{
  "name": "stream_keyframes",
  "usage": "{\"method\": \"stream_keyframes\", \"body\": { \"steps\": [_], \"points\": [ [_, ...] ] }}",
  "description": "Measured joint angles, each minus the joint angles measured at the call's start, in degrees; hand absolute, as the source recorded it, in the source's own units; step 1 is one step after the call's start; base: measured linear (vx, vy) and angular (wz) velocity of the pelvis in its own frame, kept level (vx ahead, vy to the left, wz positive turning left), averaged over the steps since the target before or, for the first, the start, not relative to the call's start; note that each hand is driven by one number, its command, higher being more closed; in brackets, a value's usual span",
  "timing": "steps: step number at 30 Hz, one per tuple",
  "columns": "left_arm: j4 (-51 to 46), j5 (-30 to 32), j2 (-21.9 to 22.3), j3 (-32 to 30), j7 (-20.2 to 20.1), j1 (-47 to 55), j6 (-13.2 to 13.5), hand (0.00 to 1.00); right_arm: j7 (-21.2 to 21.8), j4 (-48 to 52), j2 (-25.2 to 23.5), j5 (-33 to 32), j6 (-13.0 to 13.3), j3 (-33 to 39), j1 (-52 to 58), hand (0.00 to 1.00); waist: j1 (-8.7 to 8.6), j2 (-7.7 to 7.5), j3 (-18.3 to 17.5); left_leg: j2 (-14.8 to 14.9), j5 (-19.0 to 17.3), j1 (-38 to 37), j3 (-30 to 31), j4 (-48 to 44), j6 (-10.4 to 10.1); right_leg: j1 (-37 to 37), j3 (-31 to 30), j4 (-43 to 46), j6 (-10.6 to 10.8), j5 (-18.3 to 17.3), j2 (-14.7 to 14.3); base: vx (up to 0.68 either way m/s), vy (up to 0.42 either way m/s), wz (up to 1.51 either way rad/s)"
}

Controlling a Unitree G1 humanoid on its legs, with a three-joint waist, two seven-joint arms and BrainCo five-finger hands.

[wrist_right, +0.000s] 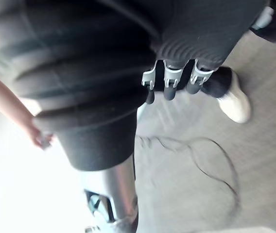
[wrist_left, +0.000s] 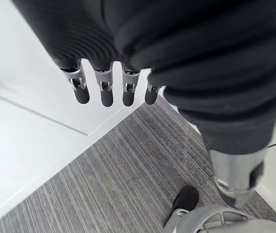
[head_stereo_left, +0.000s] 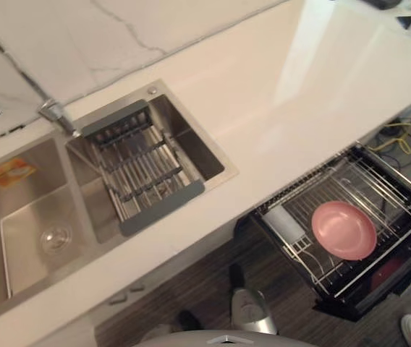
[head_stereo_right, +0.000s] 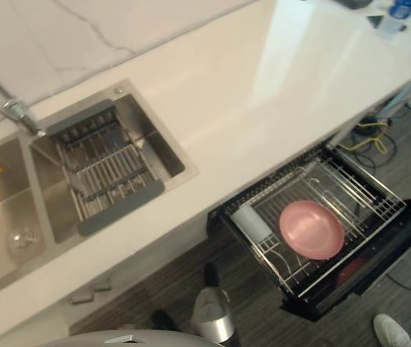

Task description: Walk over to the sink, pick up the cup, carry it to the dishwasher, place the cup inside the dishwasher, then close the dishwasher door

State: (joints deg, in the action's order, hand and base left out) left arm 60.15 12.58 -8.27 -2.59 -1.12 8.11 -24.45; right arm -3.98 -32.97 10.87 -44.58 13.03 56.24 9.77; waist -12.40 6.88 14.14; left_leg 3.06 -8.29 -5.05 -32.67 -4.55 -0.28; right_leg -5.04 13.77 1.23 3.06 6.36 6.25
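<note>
Counter [head_stereo_left: 299, 108] white, sink [head_stereo_left: 24, 217] at left; cup [head_stereo_left: 285, 223] lies sideways in dishwasher rack [head_stereo_left: 379, 181] beside pink plate [head_stereo_left: 344, 230], left hand [wrist_left: 104, 90] & right hand [wrist_right: 169, 80] hang empty, fingers relaxed, so you'd prob. step closer & push open door [head_stereo_right: 386, 249] w/ flat fingers, evenly.

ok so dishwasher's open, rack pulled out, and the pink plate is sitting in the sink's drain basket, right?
No. The pink plate lies in the pulled-out wire rack of the dishwasher, not in the drain basket in the sink. The left eye view shows it. The dishwasher is open, as you say.
</note>
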Motion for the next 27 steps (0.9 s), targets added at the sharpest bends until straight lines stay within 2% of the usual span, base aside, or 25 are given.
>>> {"method": "stream_keyframes", "body": {
  "steps": [1,2,3,9,12,15,17,22,24,27],
  "points": [
    [-0.34,0.0,0.38,-0.14,0.11,0.43,0.28,0.0,0.81,1.7,-2.13,0.02,0.21,-2.75,-0.1,0.0,0.93,-0.24,0.16,0.01,0.04,0.0,0.07,-0.03,-0.09,0.07,0.06,-0.03,-0.1,-0.06,0.02,-0.1,-0.011,0.23],
    [-1.23,0.0,1.06,-0.19,0.64,1.54,0.93,0.0,0.06,2.86,-5.09,0.86,2.03,-5.44,-1.35,0.0,2.38,0.26,-0.02,0.0,-0.06,0.03,0.64,-0.1,-0.44,0.45,0.66,-0.1,-0.3,-0.17,0.24,-0.08,0.005,0.3],
    [-1.83,0.0,1.54,-0.21,1.18,2.81,1.34,0.0,0.04,2.98,-5.88,0.99,2.87,-6.75,-0.71,0.0,2.91,0.58,0.07,-0.09,-0.08,0.08,1.53,-0.07,-0.47,1.06,1.54,-0.34,-0.31,-0.19,0.51,-0.09,0.016,0.33],
    [-2.26,0.06,1.96,-0.21,1.29,4.97,1.54,0.0,-1.18,5.05,-5.31,2.29,2.77,-15.79,-0.82,0.0,4.11,1.11,-0.28,-0.64,1.55,0.29,4.25,1.87,-1.38,1.32,3.74,-0.8,-0.42,-0.09,0.78,-0.05,-0.006,0.18],
    [-2.32,0.06,2.32,-0.14,1.26,4.76,2.15,0.0,-2.69,5.07,-3.89,2.76,1.61,-19.94,-1.14,0.0,4.75,1.18,-0.35,-0.6,2.82,0.57,6.77,2.67,-1.46,1.95,6.14,-0.97,-0.5,-0.19,0.82,-0.03,-0.028,0.39],
    [-2.26,0.09,2.3,-0.14,1.19,4.76,2.16,0.0,-2.84,5.03,-1.32,4.57,-1.16,-23.64,-2.1,0.0,6.17,1.23,-0.38,-0.58,4.47,1.77,9.83,3.31,-1.79,2.03,9.02,-0.92,-1.01,-0.62,0.98,-0.03,-0.023,0.41],
    [-2.25,0.07,2.31,-0.12,1.18,4.77,2.16,0.0,-2.88,4.98,-0.56,4.73,-2.34,-24.91,-4.14,0.0,6.42,1.22,-0.38,-0.6,5.7,2.01,11.74,3.74,-2.08,2.04,10.81,-0.85,-1.4,-0.96,1.08,-0.01,-0.034,0.5],
    [-2.9,0.07,2.3,-0.11,1.19,4.95,2.36,0.0,-2.54,0.3,4.32,6.35,-4.3,-27.36,-10.2,0.0,9.12,1.62,-0.62,-0.51,8.7,3.44,16.73,4.02,-3.09,3.12,15.45,-0.3,-2.23,-1.87,1.37,-0.04,-0.064,0.45],
    [-2.82,0.04,2.3,-0.1,1.28,5.2,2.99,0.0,-2.56,-3.0,6.37,6.11,-4.4,-27.4,-14.12,0.0,9.16,2.31,-0.43,-0.46,9.34,4.46,18.82,4.44,-2.89,2.68,17.36,0.6,-2.28,-2.66,1.61,-0.09,-0.045,0.6],
    [-2.76,-0.03,2.28,-0.13,1.78,6.29,4.42,0.0,-0.96,-6.2,10.04,4.34,-2.37,-29.02,-15.85,0.0,9.44,2.87,-0.24,-0.27,9.93,7.45,20.36,5.42,-3.77,-0.68,18.6,3.67,-2.56,-3.53,2.15,-0.1,-0.029,0.27]
  ]
}}
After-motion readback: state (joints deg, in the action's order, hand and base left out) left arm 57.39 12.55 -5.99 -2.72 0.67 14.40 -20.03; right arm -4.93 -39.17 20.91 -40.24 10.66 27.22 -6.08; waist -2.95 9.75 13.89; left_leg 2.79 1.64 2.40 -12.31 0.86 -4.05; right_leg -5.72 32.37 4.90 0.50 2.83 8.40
